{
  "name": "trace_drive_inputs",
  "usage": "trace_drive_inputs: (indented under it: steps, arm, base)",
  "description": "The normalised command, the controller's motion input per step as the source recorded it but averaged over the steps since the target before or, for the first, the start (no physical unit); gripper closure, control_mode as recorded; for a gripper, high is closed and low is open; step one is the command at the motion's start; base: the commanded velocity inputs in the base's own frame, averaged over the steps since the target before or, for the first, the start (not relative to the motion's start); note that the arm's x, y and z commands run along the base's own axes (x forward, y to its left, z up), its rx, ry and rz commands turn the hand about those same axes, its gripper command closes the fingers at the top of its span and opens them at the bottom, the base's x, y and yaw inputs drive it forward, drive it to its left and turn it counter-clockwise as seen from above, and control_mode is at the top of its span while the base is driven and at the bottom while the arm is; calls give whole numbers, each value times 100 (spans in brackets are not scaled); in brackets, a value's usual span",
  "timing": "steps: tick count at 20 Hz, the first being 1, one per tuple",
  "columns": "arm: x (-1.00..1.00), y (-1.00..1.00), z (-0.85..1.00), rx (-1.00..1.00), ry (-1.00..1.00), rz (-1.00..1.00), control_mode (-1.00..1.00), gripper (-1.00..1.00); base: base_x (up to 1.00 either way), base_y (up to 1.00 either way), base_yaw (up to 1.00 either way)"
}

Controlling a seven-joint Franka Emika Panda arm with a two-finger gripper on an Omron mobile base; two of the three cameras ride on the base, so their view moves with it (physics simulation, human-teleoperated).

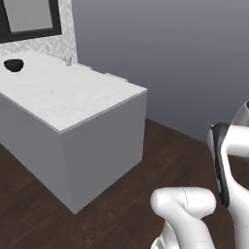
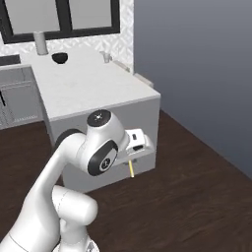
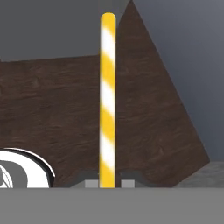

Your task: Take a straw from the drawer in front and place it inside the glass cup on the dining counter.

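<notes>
- Half the job looks done from the left base view: I see the dining counter (image 1: pixel 63 97) stretching from about 9 toward 12 o'clock, with the glass cup (image 1: pixel 68 60) a tiny pale shape at its far edge near 11 o'clock, well apart from the dark bowl (image 1: pixel 13 64) at 10; the cup is too small for me to judge its inside, and my arm is cut off at 4 o'clock
- In the right base view the gripper (image 2: pixel 132 158) hangs just right of centre, low beside the counter's near corner, and the straw (image 2: pixel 131 169) pokes down from it toward 6 o'clock; the hand's housing hides the fingertips, and the cup sits far off at 12 o'clock, hard to make out
- In the hand view the jaws are clamped on the straw's base at 6 o'clock, yellow-and-white stripes running straight up to 12 over dark floor; I judge what is left is carrying it to the cup and dropping it in, and the drawer is nowhere I can check
</notes>
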Motion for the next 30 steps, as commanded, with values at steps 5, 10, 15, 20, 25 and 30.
trace_drive_inputs:
  steps: [5,10,15,20,25,30]
  arm:
    - [0,0,0,0,0,0,100,100]
    - [0,0,0,0,0,0,100,100]
    - [0,0,0,0,0,0,100,100]
    - [0,0,0,0,0,0,100,100]
    - [0,0,0,0,0,0,100,100]
    - [0,0,0,0,0,0,100,100]
  base:
    - [100,-36,-16]
    - [100,-43,-3]
    - [100,-56,5]
    - [100,-65,17]
    - [100,-64,27]
    - [100,-56,37]
